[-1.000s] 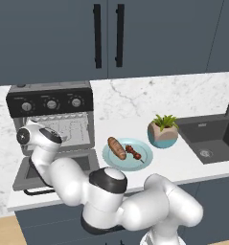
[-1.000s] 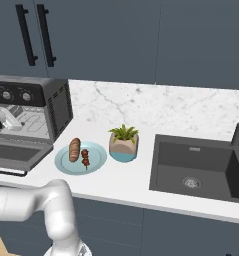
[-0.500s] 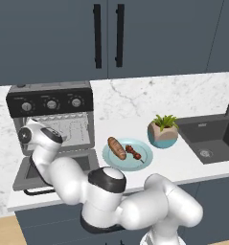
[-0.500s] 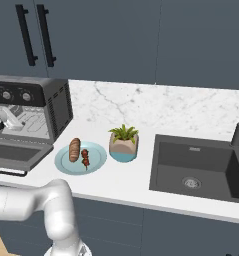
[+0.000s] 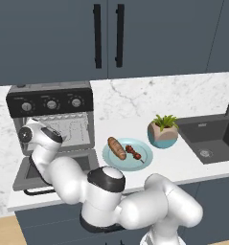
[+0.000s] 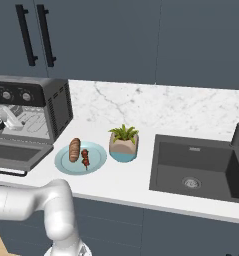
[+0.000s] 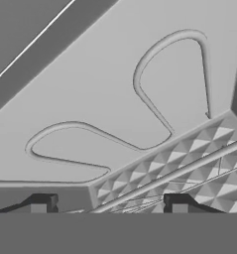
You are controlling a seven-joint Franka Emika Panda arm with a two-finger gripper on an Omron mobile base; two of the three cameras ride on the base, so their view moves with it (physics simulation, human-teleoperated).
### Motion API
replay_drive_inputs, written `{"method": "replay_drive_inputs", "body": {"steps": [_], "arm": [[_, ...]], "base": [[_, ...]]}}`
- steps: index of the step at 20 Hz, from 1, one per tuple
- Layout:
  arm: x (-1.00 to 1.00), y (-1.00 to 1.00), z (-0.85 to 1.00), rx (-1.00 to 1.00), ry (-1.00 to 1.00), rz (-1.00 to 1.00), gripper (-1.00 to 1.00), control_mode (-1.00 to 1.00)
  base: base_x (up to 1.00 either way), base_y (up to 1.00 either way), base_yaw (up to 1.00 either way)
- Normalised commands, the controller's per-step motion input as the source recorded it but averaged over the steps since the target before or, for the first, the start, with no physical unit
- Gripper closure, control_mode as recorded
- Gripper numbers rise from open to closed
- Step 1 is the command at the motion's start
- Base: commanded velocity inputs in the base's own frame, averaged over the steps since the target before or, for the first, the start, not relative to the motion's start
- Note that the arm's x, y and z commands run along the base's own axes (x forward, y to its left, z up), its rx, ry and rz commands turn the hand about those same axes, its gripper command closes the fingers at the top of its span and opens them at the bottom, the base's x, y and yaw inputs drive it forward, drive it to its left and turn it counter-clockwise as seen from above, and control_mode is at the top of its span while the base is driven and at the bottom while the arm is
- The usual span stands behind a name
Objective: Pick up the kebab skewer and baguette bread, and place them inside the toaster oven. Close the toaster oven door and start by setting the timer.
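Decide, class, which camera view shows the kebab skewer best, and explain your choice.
The left base view shows it best: the kebab skewer lies unobstructed on the blue plate, right of the baguette bread, its chunks distinguishable. The right base view shows the skewer smaller. The hand view looks into the toaster oven instead.

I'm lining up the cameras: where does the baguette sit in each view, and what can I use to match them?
Left base view: the baguette lies on the left part of the plate, right of the open toaster oven.
Right base view: baguette on the plate's left part, lower left of centre.
Hand view: it looks into the oven; no baguette there.
Shared landmark: the potted plant, just right of the plate.
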Motion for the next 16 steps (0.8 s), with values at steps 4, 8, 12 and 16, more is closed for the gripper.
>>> {"method": "replay_drive_inputs", "body": {"steps": [4, 8, 12, 16], "arm": [[0.00, 0.00, -0.18, 0.00, 0.00, 0.00, 1.00, -1.00], [-0.01, 0.00, -0.12, 0.00, 0.00, 0.00, 1.00, -1.00], [-0.11, 0.00, -0.09, 0.00, 0.00, 0.00, 1.00, -1.00], [-0.08, 0.00, -0.03, 0.00, 0.00, 0.00, 1.00, -1.00]], "base": [[0.00, 0.00, 0.00], [0.00, 0.00, 0.00], [0.00, 0.00, 0.00], [0.00, 0.00, 0.00]]}}
